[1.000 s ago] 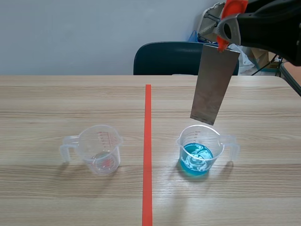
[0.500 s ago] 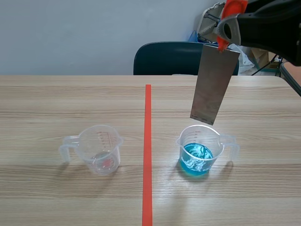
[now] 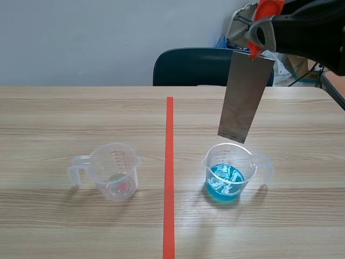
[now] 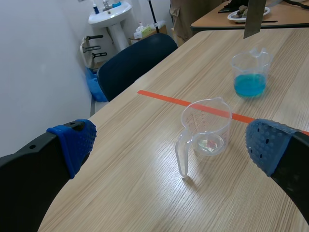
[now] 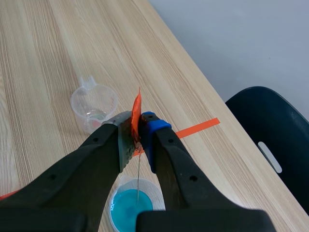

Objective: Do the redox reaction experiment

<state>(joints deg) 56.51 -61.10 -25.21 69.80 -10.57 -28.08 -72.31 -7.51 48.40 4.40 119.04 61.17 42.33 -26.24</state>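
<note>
A grey metal sheet [image 3: 245, 97] with an orange tab at its top hangs upright from my right gripper [image 3: 259, 32], which is shut on it. Its lower edge is just above a clear beaker of blue liquid [image 3: 227, 172]. From the right wrist the sheet [image 5: 138, 179] shows edge-on below the gripper [image 5: 137, 130], over the blue beaker [image 5: 130, 208]. An empty clear beaker [image 3: 115, 170] stands left of the red line. My left gripper [image 4: 170, 142] is open, back from the empty beaker [image 4: 207, 128], with nothing in it.
A red tape line [image 3: 169, 172] runs down the table between the two beakers. A dark blue chair [image 3: 197, 67] stands behind the table's far edge. Cluttered furniture sits at the far right.
The pale swirl on the blue liquid has shifted a little. The right arm and the sheet have not moved.
</note>
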